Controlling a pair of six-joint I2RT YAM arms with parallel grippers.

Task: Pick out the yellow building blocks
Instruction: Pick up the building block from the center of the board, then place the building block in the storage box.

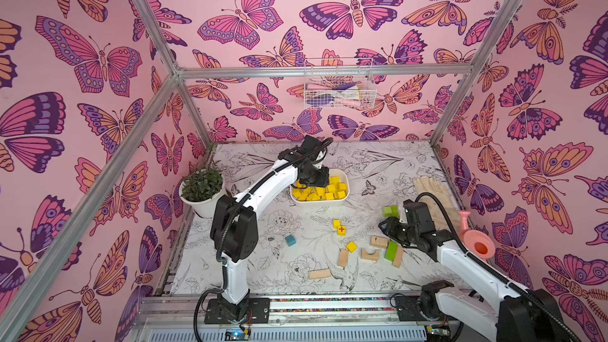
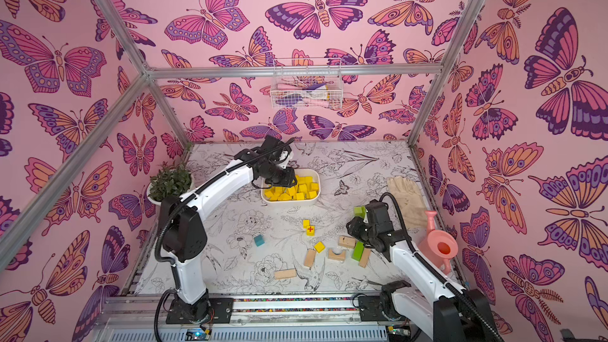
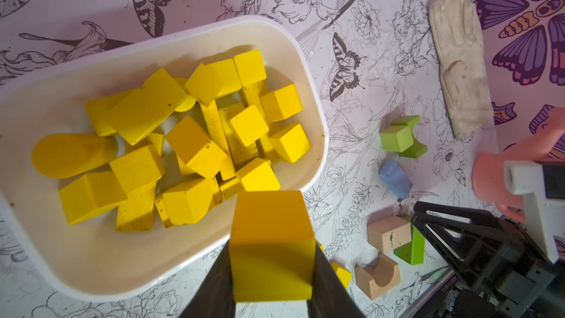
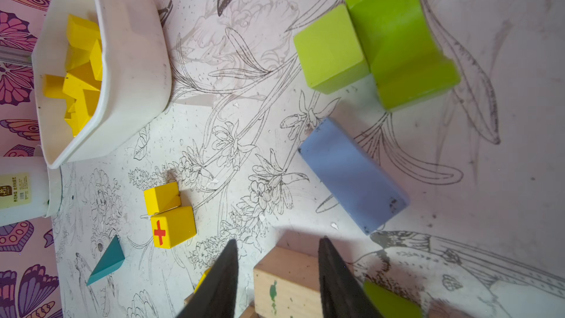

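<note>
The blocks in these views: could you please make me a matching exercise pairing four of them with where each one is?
Things:
1. cross-marked yellow cube
2. teal block
3. pile of yellow blocks
4. large yellow block

Places:
a. inside the white tub
b. clamped in the left gripper
c. on the table, next to a plain yellow cube
d. alone on the table, apart from other blocks

Pairs: 1-c, 2-d, 3-a, 4-b.
</note>
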